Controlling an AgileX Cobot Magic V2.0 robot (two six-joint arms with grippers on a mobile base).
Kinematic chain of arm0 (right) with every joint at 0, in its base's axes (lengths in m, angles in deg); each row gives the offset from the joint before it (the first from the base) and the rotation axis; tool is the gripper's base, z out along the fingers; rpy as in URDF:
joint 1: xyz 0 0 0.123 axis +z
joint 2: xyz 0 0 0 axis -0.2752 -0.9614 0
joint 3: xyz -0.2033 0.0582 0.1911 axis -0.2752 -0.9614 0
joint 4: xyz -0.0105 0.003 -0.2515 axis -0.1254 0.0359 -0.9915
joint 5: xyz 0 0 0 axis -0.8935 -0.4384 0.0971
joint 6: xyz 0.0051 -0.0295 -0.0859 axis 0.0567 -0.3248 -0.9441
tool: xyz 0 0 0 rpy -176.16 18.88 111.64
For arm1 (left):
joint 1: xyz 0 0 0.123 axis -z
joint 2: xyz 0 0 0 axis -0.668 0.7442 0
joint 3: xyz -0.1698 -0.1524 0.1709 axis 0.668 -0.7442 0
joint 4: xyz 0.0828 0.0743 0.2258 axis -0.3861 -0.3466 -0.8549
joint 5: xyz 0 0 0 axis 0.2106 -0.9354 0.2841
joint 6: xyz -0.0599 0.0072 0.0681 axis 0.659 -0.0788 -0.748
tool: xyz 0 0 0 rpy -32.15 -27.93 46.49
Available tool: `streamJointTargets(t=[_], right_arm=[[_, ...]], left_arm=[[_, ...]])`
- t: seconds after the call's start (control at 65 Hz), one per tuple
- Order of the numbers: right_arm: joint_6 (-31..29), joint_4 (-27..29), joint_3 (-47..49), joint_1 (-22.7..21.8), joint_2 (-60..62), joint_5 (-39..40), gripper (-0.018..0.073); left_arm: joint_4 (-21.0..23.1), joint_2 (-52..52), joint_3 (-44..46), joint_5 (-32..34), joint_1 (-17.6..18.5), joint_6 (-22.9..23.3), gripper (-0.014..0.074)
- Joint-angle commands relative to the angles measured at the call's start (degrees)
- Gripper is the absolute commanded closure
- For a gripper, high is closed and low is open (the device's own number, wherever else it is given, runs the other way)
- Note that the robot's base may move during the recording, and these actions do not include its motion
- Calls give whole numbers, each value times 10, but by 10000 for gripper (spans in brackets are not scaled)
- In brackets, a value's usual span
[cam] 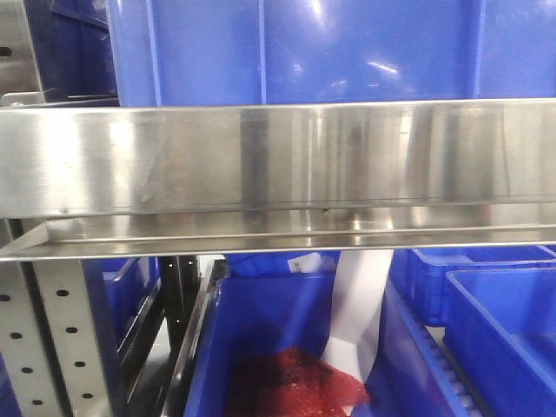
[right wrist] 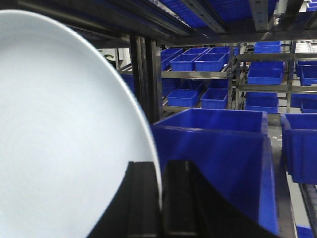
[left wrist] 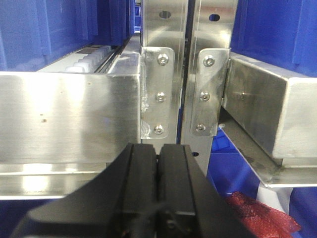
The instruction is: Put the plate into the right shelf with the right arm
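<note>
The plate (right wrist: 59, 139) is clamped by its rim in the right tool (right wrist: 161, 198) and held on edge at 9 o'clock, likely so it slips in edgewise. Beyond, at 3 o'clock, a blue bin (right wrist: 218, 148) of the right shelf (cam: 278, 156) is seen. The left tool (left wrist: 157, 168) is pressed together, empty.

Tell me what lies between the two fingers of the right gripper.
The rim of the plate lies there: the right gripper is closed on it, and nothing else is in the gap. This shows in the right wrist view.
</note>
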Motion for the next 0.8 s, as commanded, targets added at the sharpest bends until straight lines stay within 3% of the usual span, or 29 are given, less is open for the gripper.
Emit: streamJointTargets(t=[0.0, 0.169, 0.354, 0.677, 0.785], right_arm=[[0, 20, 56, -3, -40, 52, 503], [0, 20, 167, -3, -147, 9, 503], [0, 20, 261, -3, -275, 11, 503], [-2, -16, 306, -3, -408, 14, 498], [-2, -16, 307, -3, -426, 2, 392]], left_arm=[[2, -3, -5, 49, 3, 2, 643], [2, -3, -5, 49, 3, 2, 643], [2, -3, -5, 49, 3, 2, 643], [2, -3, -5, 49, 3, 2, 643], [2, -3, -5, 49, 3, 2, 643]])
